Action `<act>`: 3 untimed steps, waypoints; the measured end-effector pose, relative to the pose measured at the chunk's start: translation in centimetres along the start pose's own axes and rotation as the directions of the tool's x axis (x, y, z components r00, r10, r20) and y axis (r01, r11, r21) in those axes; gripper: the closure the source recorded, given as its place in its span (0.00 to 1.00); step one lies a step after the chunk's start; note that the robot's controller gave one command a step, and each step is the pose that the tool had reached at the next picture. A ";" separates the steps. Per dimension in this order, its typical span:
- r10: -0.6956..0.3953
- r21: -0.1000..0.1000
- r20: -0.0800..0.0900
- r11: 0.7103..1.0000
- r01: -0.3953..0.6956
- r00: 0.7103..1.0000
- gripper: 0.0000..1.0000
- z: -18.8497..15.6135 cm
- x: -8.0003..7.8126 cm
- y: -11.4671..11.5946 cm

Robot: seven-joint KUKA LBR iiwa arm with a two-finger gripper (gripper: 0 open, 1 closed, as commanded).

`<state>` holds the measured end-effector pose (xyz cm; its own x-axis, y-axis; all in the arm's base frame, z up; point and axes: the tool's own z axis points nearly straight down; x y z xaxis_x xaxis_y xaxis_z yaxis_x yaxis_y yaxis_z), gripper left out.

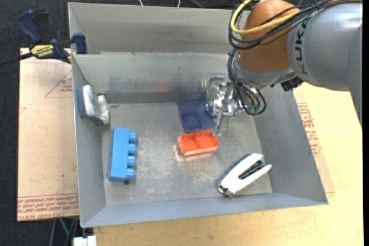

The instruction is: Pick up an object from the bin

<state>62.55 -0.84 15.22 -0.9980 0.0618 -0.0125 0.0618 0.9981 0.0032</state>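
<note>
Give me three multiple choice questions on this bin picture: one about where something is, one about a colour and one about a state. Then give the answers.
1. Where in the bin does the white stapler lie?
A) at the view's lower right
B) in the far left corner
C) in the middle, under the hand

2. What colour is the brick just below the hand in the view?
A) green
B) orange
C) yellow

3. How does that brick lie?
A) flat on the bin floor
B) lifted clear into the air
C) leaning up against the back wall

Answers:
1 A: the white stapler lies by the lower right wall.
2 B: the orange brick sits mid-bin, at the hand's tip.
3 A: it rests on the floor, away from the walls.
</note>
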 end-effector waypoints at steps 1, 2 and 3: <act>-0.112 0.000 -0.005 0.994 0.112 0.994 0.00 5.5 2.2 1.3; -0.053 0.000 0.012 0.999 0.053 0.999 1.00 7.5 0.5 2.2; -0.053 0.000 0.012 0.999 0.053 0.999 1.00 7.5 0.5 2.2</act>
<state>62.27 1.41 7.73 -0.9997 0.0092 -0.0247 0.0092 1.0000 0.0029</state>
